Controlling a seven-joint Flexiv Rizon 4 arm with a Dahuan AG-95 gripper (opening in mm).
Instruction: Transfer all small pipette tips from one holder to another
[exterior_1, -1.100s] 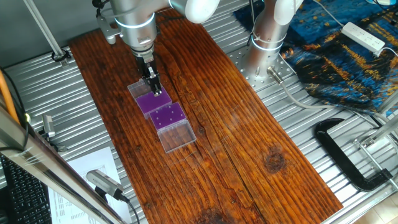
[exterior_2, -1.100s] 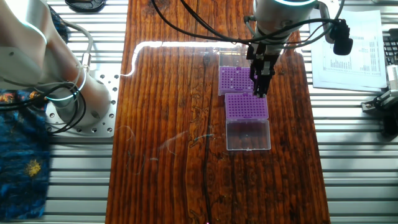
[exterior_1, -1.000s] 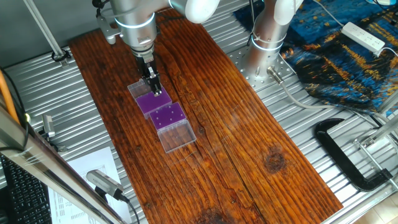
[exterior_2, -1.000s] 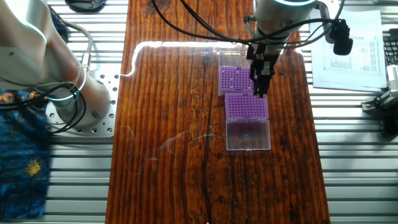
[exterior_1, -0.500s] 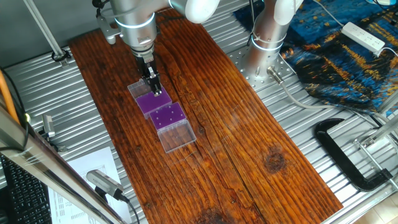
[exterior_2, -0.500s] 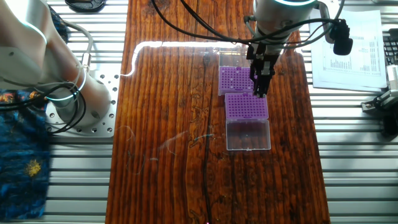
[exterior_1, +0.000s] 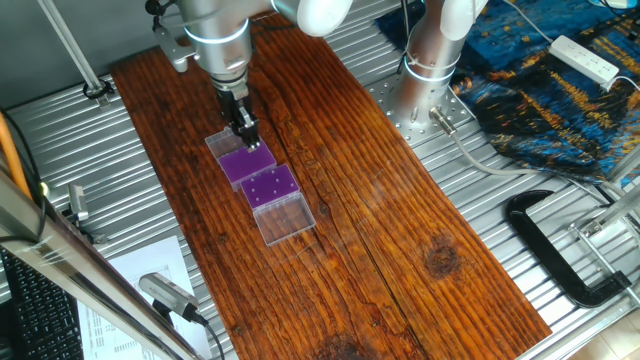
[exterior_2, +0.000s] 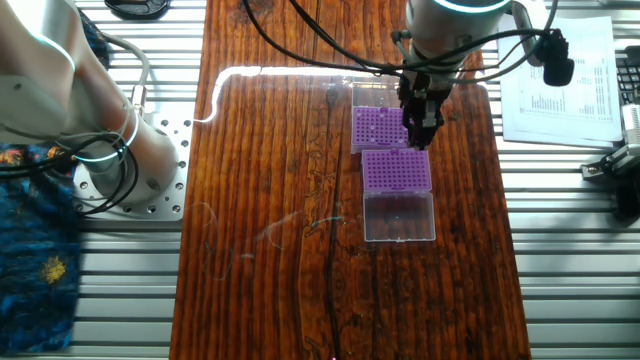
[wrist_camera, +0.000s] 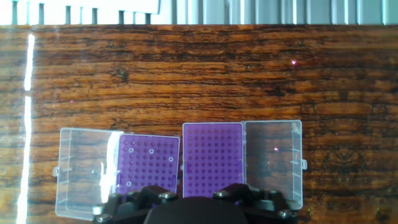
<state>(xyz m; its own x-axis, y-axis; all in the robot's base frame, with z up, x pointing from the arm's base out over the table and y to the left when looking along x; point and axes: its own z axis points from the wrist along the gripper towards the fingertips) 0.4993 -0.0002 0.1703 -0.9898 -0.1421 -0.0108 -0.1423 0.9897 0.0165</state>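
Pipette tips (wrist_camera: 150, 151) show in the hand view as a few pale dots scattered across the left purple holder (wrist_camera: 148, 163), whose clear lid (wrist_camera: 84, 169) lies open further left. Touching it on the right, the second holder (wrist_camera: 212, 159) shows only bare holes, its lid (wrist_camera: 272, 160) open to the right. Both sit on the wooden table (wrist_camera: 205, 74). The gripper (exterior_1: 249, 141) hangs over the racks; whether its fingers are parted or hold anything, I cannot tell.
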